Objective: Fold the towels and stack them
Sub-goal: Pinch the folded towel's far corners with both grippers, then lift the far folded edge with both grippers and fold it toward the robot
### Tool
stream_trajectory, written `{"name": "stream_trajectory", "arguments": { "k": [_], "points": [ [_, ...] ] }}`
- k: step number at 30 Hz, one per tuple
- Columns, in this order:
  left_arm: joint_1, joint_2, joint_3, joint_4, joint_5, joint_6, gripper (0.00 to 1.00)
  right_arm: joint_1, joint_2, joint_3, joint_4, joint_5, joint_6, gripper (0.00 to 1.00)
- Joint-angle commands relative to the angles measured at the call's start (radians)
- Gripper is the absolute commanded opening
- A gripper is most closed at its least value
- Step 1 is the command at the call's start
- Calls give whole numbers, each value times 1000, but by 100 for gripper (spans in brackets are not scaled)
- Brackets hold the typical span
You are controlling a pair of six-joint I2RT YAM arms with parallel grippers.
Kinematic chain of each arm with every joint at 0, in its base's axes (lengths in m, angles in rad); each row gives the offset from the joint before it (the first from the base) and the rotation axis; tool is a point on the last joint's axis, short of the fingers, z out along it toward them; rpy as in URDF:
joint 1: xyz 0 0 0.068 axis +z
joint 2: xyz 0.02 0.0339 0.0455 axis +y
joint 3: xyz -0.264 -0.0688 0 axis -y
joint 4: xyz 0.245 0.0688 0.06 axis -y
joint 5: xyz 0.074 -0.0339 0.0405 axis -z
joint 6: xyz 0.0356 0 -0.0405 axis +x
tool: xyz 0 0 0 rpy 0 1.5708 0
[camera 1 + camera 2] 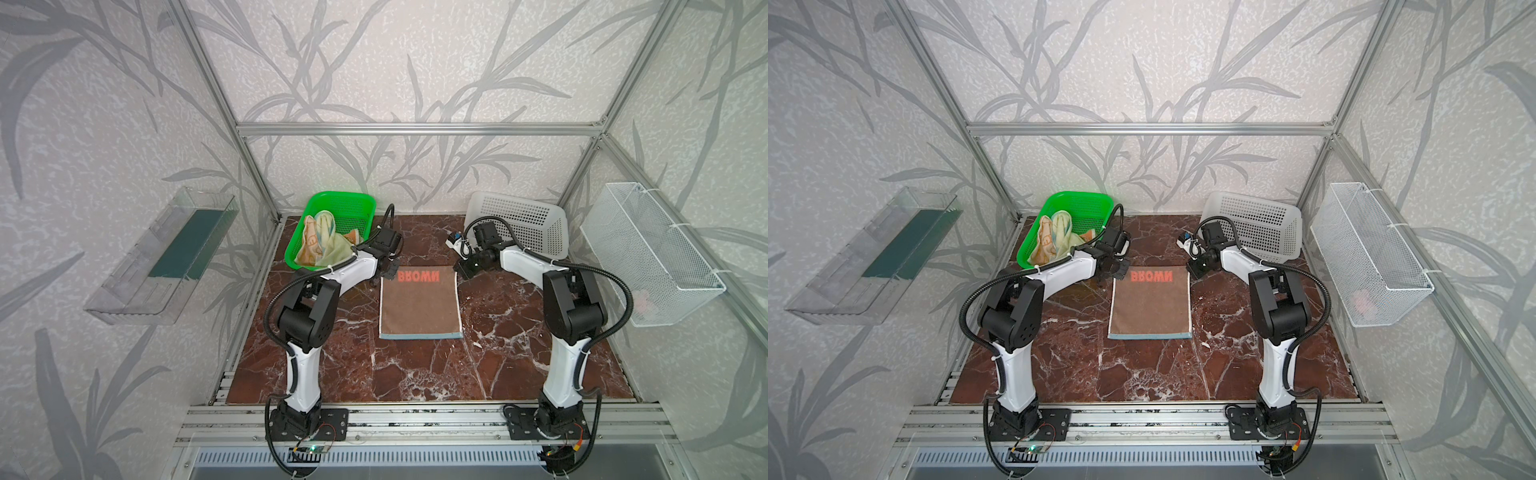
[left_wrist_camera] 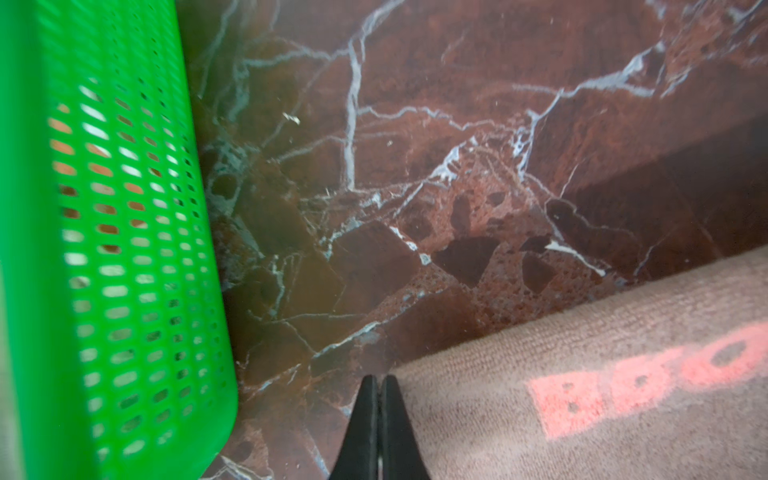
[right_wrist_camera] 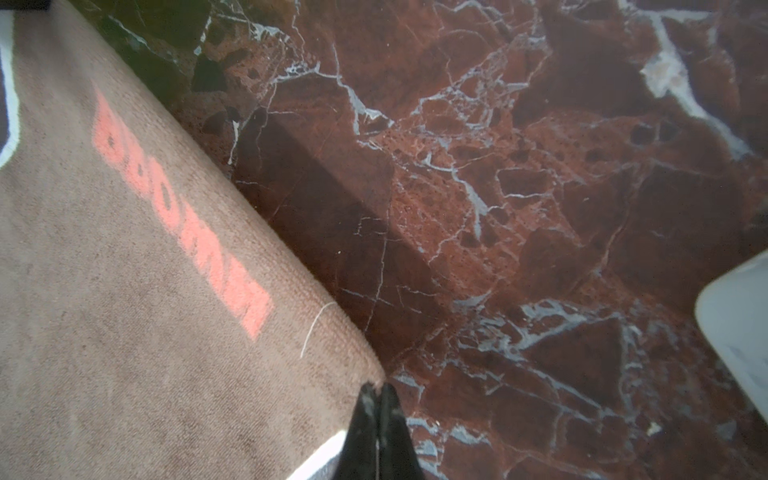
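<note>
In the middle of the red-brown marbled bench (image 1: 519, 340), its far edge held up off the surface, is the folded brown towel with salmon lettering and a teal near edge (image 1: 419, 307), seen in both top views (image 1: 1150, 307). It forms a neat rectangle with the lettering along its far edge.

The left gripper (image 1: 384, 270) is at the towel's far left corner, and the right gripper (image 1: 461, 272) is at its far right corner. In the left wrist view the black gripper (image 2: 378, 386) has its jaws pressed fully together, tips right at the edge of the brown cloth (image 2: 582, 395). The right wrist view shows the other gripper (image 3: 377, 390) likewise fully closed at the cloth's corner (image 3: 124, 291). Each one has fabric pinched between its jaws.

The green perforated plastic basket (image 1: 353, 203) stands at the far left of the bench, just beside the left gripper. It holds the crumpled orange-cream towel with small cartoon faces (image 1: 309, 245) and the pale yellow towel (image 1: 336, 251), bunched together.

A white perforated plastic basket (image 1: 519, 224) stands upright at the far right.
</note>
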Motion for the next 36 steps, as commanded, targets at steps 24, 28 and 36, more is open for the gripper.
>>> {"name": "stream_trajectory", "arguments": {
  "k": [24, 28, 36],
  "points": [
    [-16, -269, -178, -44, 69, -26, 0, -9, -228, -180, -16, -137, 95, 0],
    [-24, -284, -195, -69, 73, -41, 0, -9, -277, -236, 11, -175, 129, 0],
    [-45, -310, -237, -94, 78, -80, 0, -8, -347, -303, 18, -232, 174, 0]
  ]
}}
